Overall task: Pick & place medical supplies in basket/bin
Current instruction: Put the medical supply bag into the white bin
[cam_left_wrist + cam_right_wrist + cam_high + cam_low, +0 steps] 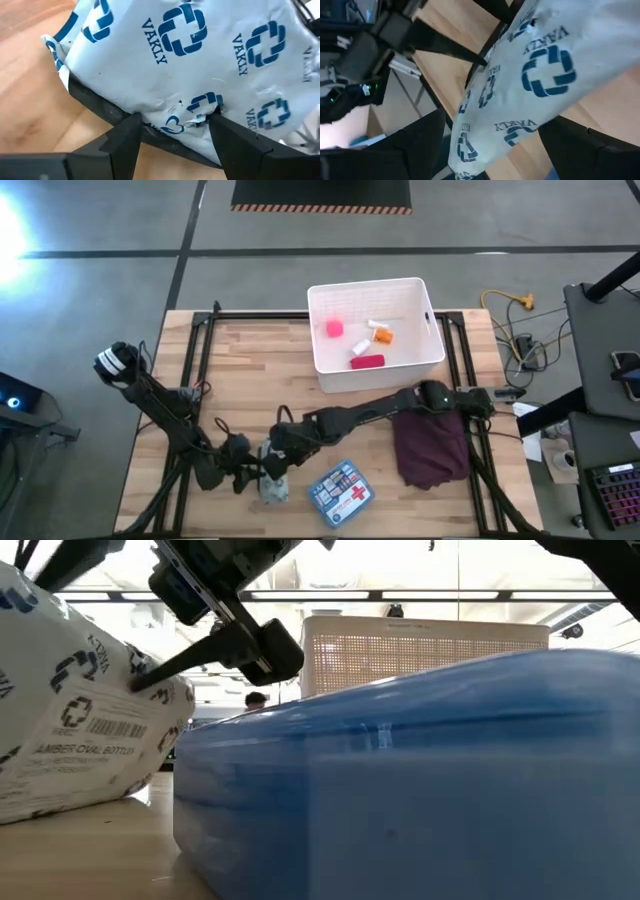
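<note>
The pouch [272, 486], white with blue cross logos, lies near the table's near edge, its lower end on the wood [70, 730]. My left gripper [247, 472] is at its left side and is shut on it [172, 130]. My right gripper [284, 452] reaches in from the far right. It is open, with one finger on each side of the pouch [495, 145]. The blue first-aid box [340, 491] lies flat just right of the pouch. The white bin [368, 283] holds a pink block [334, 328], an orange bottle [383, 335] and a red tube [367, 362]. My left gripper pinches a crumpled edge of the pouch [192, 117] between its two fingers, coming in low from the table's left. The pouch rises tilted beyond the fingers, its lower end on the table. My right gripper stands astride the pouch [530, 85]; I cannot tell whether its fingers touch it.
The dark maroon cloth [432, 446] lies crumpled under the right arm, right of the box. The blue box [420, 780] fills the low view's right side. The bin stands at the table's far middle, with bare wood between it and the grippers.
</note>
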Controlling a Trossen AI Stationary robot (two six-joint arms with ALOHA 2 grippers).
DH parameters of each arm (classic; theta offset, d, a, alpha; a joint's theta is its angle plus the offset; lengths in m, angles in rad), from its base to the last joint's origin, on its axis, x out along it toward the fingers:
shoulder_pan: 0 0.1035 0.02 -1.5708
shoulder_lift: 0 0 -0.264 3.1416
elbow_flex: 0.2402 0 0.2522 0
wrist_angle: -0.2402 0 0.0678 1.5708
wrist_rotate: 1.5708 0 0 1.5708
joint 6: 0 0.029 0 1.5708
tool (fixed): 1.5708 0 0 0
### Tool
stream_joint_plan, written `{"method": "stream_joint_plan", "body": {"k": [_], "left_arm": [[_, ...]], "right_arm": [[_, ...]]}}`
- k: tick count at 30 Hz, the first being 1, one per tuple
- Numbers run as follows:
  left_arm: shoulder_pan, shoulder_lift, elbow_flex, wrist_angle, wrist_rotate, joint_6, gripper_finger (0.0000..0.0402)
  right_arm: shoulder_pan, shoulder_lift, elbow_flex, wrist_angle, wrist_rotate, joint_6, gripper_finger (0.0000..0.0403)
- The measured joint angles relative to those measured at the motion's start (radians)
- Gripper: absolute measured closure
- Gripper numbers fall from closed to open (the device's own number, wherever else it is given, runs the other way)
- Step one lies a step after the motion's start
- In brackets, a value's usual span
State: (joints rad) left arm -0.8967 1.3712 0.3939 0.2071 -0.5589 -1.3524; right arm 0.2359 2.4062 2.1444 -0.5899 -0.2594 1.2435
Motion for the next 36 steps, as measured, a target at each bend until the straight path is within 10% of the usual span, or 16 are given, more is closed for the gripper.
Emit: {"method": "stream_joint_plan", "body": {"k": [21, 36], "left_arm": [[0.023, 0.11, 0.018, 0.269, -0.058, 0.115, 0.0186], [-0.013, -0.137, 0.018, 0.089, -0.08, 0.166, 0.0186]], "right_arm": [[-0.005, 0.002, -0.091, 0.03, 0.067, 0.084, 0.0102], [0.002, -0.077, -0.09, -0.054, 0.064, -0.033, 0.0273]]}}
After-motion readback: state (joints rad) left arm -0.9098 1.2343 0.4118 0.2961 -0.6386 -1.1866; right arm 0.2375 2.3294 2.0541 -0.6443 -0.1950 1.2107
